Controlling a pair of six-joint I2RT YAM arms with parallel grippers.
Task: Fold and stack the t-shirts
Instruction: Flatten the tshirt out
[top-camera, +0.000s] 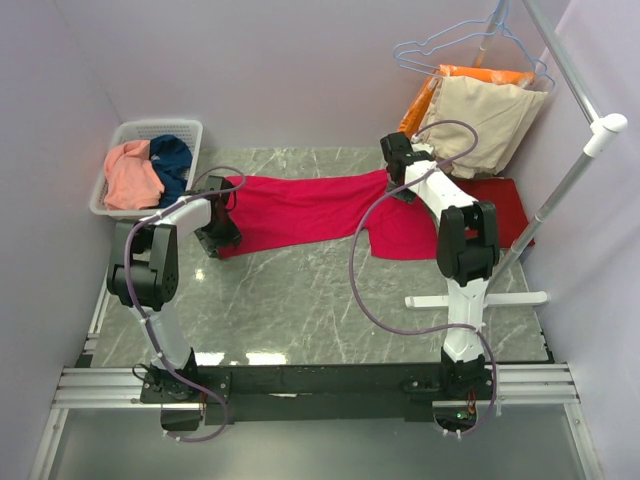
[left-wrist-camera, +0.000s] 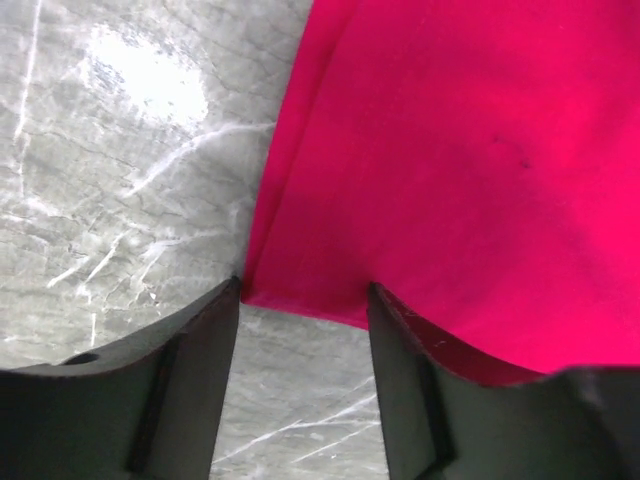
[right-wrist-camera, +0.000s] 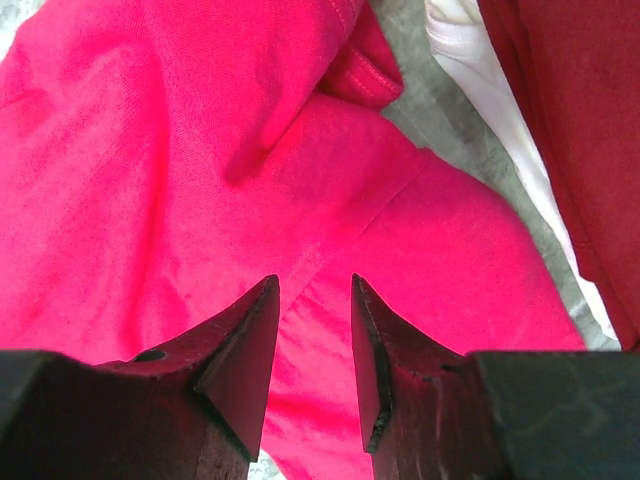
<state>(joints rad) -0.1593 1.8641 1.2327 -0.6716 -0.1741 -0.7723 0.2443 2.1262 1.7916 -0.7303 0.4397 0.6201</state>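
Observation:
A bright crimson-red t-shirt (top-camera: 310, 210) lies spread across the back of the marble table. My left gripper (top-camera: 222, 240) is at its left end. In the left wrist view the gripper (left-wrist-camera: 303, 292) is open, and the shirt's (left-wrist-camera: 460, 150) lower hem corner lies at the fingertips, not gripped. My right gripper (top-camera: 398, 190) is over the shirt's right part. In the right wrist view the gripper (right-wrist-camera: 315, 282) is open just above the crimson cloth (right-wrist-camera: 180, 180). A darker red t-shirt (top-camera: 500, 205) lies flat at the right; it also shows in the right wrist view (right-wrist-camera: 580, 120).
A white basket (top-camera: 120, 135) at the back left holds a salmon-pink t-shirt (top-camera: 132, 175) and a dark teal-blue t-shirt (top-camera: 175, 160). A white garment rack (top-camera: 560, 190) stands at the right, with beige (top-camera: 490, 115) and orange (top-camera: 480, 75) garments on hangers. A white strip (right-wrist-camera: 480, 80) borders the darker red shirt.

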